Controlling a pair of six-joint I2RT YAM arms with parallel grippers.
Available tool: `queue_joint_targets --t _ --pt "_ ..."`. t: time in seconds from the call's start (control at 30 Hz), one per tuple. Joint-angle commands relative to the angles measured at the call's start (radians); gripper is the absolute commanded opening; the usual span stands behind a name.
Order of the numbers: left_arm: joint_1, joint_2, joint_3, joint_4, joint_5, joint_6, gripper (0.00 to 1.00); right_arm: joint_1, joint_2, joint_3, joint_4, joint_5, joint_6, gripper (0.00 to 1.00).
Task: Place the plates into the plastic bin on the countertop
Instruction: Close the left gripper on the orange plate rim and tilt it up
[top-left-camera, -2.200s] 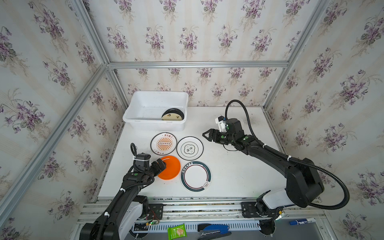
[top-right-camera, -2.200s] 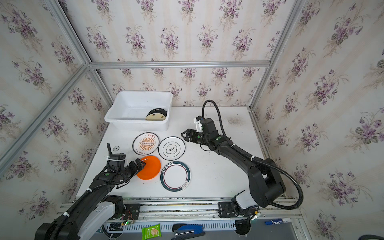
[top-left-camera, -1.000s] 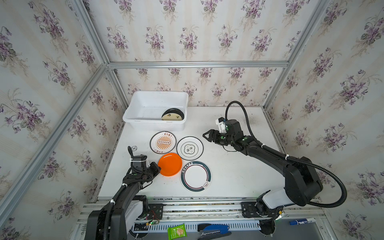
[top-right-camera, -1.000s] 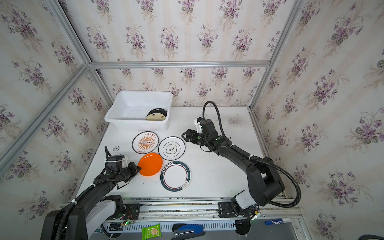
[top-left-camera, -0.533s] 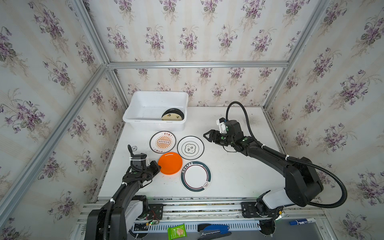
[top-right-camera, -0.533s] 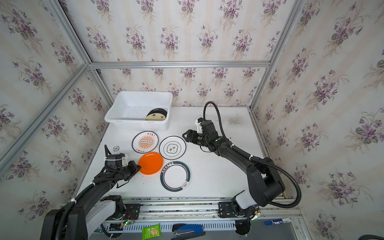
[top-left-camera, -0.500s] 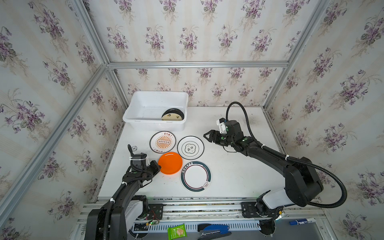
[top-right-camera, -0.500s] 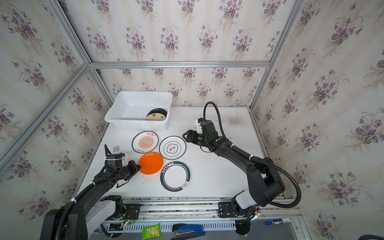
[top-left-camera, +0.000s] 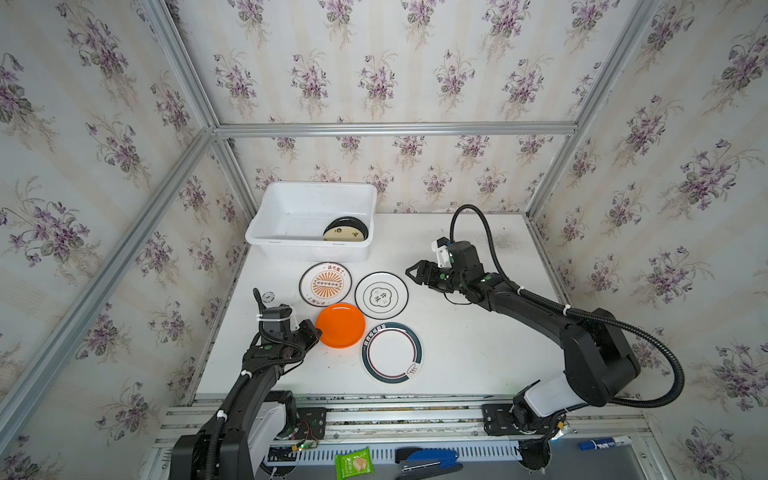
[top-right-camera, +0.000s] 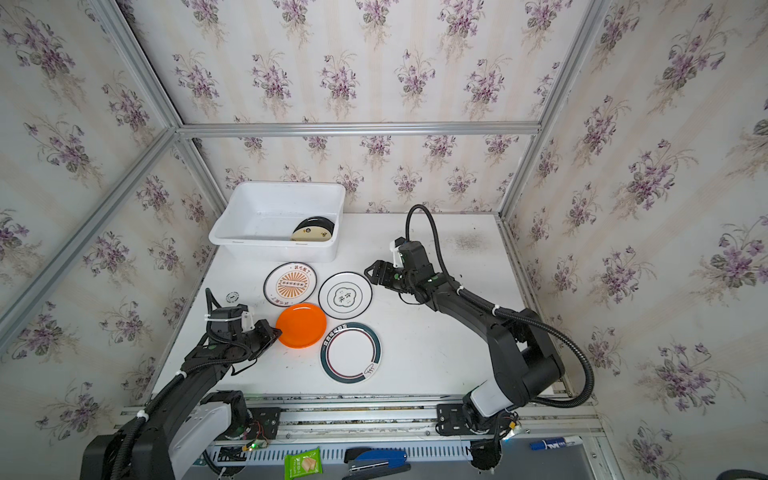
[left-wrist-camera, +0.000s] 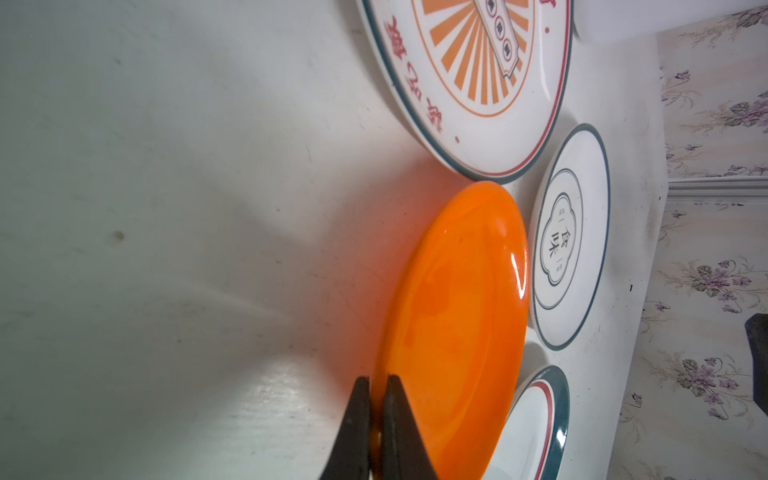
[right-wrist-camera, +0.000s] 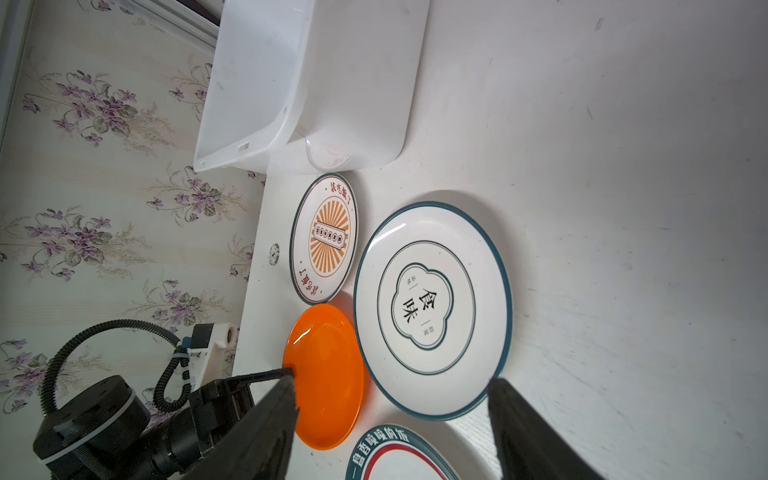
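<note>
Gripping the near-left rim of the orange plate (top-left-camera: 340, 325), the left gripper (top-left-camera: 313, 332) is clamped, its two fingers (left-wrist-camera: 357, 415) pinching the rim edge between them in the left wrist view. The orange plate sits on the tabletop (top-left-camera: 457, 332) toward the left edge, roughly midway between the far and near edges; whether its gripped side is raised off the surface cannot be told from these views. Three further plates lie flat on the tabletop around it: the sunburst plate (top-left-camera: 325, 284) just beyond it toward the far edge, the emblem plate (top-left-camera: 381, 295) just beside the sunburst plate toward the right edge, and the banded plate (top-left-camera: 392, 352) just beside the orange plate toward the near edge. The bin (top-left-camera: 307, 251) stands at the far left corner of the tabletop, its near wall close to the sunburst plate. A black plate (top-left-camera: 345, 230) and a cream plate rest inside the bin at its near right corner. The right gripper (top-left-camera: 411, 272) is released, jaws spread wide and holding nothing, positioned above the tabletop just beside the right-hand rim of the emblem plate. In the right wrist view, the emblem plate appears between the open fingers (right-wrist-camera: 274, 415).
</note>
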Motion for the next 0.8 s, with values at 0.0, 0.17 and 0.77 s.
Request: queue_joint_targets --t 0.0,0.17,0.77 --pt "0.000 -0.008 0.022 0.009 0.037 -0.017 0.00 0.001 0.007 0.022 0.049 -0.011 0.009 0.75" --pt "0.000 -0.040 0.026 0.006 0.051 -0.027 0.00 0.001 0.023 0.038 0.046 -0.018 0.015 0.75" --pt "0.000 -0.072 0.081 -0.005 0.081 -0.049 0.00 0.016 0.112 0.101 0.126 -0.105 0.075 0.73"
